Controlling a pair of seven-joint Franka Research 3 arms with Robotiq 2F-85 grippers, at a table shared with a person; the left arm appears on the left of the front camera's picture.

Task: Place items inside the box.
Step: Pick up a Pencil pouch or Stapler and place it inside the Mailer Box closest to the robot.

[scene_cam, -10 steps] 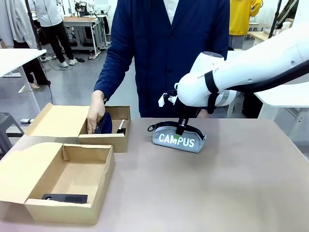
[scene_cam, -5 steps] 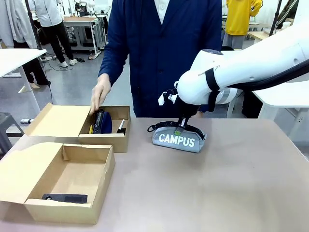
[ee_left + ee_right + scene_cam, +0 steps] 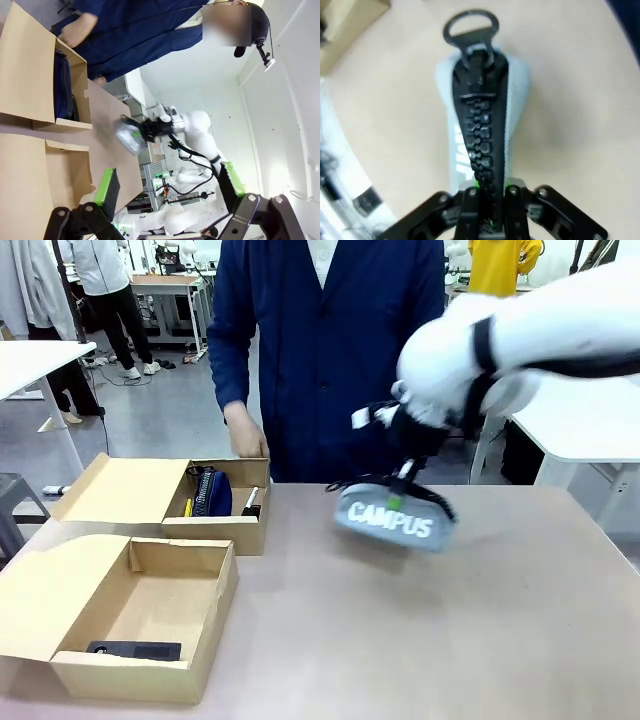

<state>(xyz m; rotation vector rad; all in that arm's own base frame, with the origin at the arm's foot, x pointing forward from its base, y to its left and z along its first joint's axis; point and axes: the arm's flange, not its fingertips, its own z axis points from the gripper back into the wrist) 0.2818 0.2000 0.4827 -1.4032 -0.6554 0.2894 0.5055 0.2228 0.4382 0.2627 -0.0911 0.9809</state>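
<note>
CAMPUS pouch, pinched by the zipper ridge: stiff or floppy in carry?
Probably soft: the pouch hangs tilted under the right gripper, so it may sag and swing. Likely light, since a thin pinch on the zipper carries it. The toothed zipper should resist slipping; the ring pull may dangle.

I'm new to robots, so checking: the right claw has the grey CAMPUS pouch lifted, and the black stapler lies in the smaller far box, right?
Not quite. The front view shows the stapler in the larger near box; the right claw does hold the pouch up.
</note>
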